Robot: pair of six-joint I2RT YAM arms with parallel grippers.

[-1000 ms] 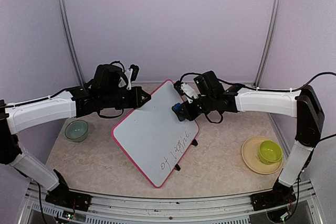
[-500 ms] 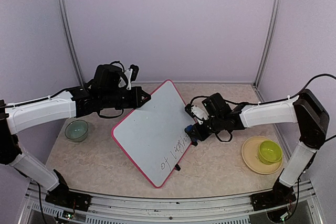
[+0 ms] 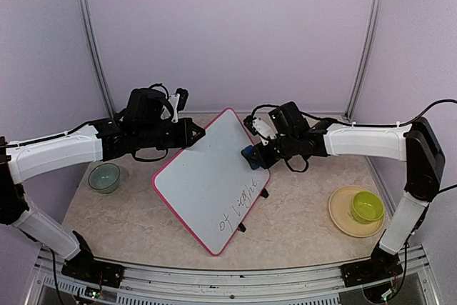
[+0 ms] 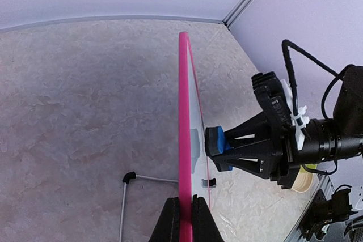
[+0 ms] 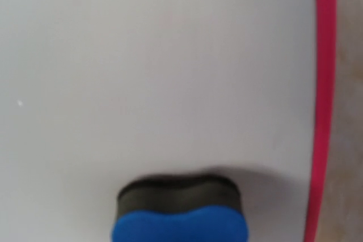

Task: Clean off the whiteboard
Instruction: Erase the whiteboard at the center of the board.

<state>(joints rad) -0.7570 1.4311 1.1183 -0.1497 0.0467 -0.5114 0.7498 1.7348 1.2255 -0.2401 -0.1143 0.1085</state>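
Two grips, both clamped: your left gripper [image 4: 181,216] pinches the whiteboard [image 3: 200,176] by its rim. Your right gripper [image 3: 254,153] holds a blue eraser [image 5: 180,228] at its face.

A robotics lab test cell is shown: a marble-patterned tabletop [image 3: 307,205] is closed in by bare lilac wall panels [image 3: 228,33], which are joined by slim metal posts [image 3: 93,48]. A white-and-black left arm [image 3: 57,151] and a matching right arm [image 3: 364,139] are bolted to an aluminium rail [image 3: 228,280] at the near edge, and black cables [image 3: 428,108] are left exposed along them. A few unrelated props are gathered here: the whiteboard [image 3: 200,183], a blue eraser [image 4: 214,141], a teal bowl [image 3: 104,177], and a green bowl [image 3: 366,207] set on a yellow plate [image 3: 341,218].
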